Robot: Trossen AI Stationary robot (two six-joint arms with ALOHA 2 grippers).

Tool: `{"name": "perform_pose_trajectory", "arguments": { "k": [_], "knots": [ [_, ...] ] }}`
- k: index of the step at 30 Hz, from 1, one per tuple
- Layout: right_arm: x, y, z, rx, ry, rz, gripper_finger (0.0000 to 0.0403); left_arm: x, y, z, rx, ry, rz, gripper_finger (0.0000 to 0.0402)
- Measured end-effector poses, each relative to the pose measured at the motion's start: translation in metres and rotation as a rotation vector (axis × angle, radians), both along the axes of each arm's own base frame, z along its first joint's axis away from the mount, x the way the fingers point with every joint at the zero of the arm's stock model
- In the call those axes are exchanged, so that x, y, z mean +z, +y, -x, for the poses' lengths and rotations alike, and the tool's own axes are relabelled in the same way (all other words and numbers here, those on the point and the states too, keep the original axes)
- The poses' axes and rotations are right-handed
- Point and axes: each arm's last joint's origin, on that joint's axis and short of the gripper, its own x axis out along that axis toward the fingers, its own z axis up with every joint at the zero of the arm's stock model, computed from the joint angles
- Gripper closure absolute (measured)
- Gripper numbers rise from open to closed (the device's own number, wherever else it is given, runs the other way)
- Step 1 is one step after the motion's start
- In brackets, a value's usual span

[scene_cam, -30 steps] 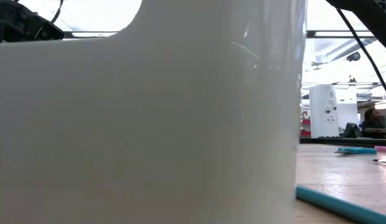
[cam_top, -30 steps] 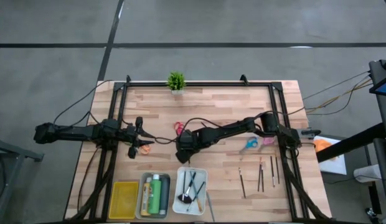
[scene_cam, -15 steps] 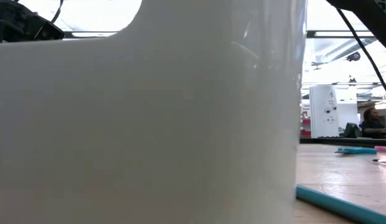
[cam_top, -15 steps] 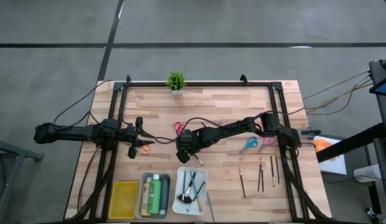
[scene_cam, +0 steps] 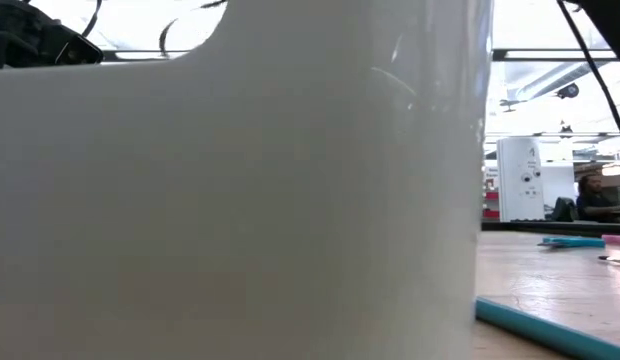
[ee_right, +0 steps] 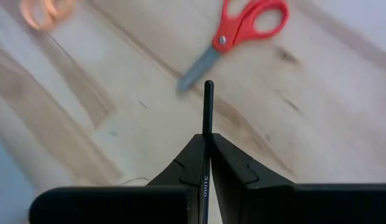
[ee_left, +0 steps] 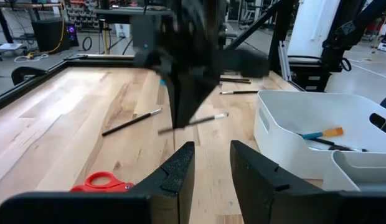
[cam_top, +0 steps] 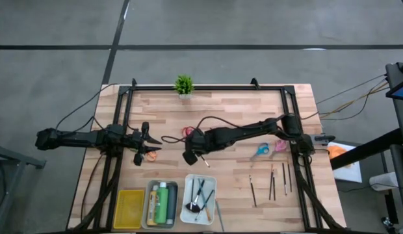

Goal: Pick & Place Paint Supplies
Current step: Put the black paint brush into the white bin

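Right hand (ee_right: 207,146): seen above the middle of the bench (cam_top: 221,110), clenched on a thin dark brush (ee_right: 207,112); in the right wrist view the dark shaft is pinched between the two fingers and juts out past their tips.
Held brush: in the high view its pale end (cam_top: 205,161) is seen sticking out of the right hand toward the white tray (cam_top: 188,188), clear of the bench.
Left hand (ee_left: 211,163): held at the left edge of the bench, fingers parted, nothing between them.
Red-handled scissors (ee_right: 240,34): lying flat on the wood, just past the tip of the held brush in the right wrist view.
Orange-handled scissors (cam_top: 150,154): lying on the bench just beside the left hand.
Blue-handled scissors (cam_top: 259,151): on the right part of the bench, with pink-handled scissors (cam_top: 279,146) close beside them.
Loose brushes (cam_top: 272,182): several thin dark ones lying side by side on the right front part of the bench.
White tray: at the front edge, brushes (cam_top: 200,197) already lying inside it.
Grey tray (cam_top: 148,208): between the white tray and the yellow tray (cam_top: 129,208), green and yellow paint bottles (cam_top: 162,203) lying in it.
Potted plant (cam_top: 184,85): upright at the far edge of the bench.
Low view: almost wholly filled by a white tray wall (scene_cam: 240,200).
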Motion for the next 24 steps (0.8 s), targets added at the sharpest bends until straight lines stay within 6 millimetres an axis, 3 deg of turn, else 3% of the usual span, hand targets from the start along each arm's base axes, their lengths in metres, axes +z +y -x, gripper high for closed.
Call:
{"name": "perform_pose_trajectory", "arguments": {
  "k": [6, 14, 19, 24],
  "knots": [
    [0.038, 0.001, 0.009, -0.026, -0.107, -0.019, 0.0385, 0.000, 0.000, 0.000, 0.000, 0.000, 0.000, 0.0297],
    [0.089, 0.018, 0.027, 0.028, -0.278, -0.019, 0.0385, 0.000, 0.000, 0.000, 0.000, 0.000, 0.000, 0.0297],
    [0.102, 0.039, 0.036, 0.074, -0.357, -0.042, 0.0385, 0.000, 0.000, 0.000, 0.000, 0.000, 0.000, 0.0297],
    [0.100, 0.063, 0.042, 0.079, -0.358, -0.088, 0.0385, 0.000, 0.000, 0.000, 0.000, 0.000, 0.000, 0.0297]
  ]
}}
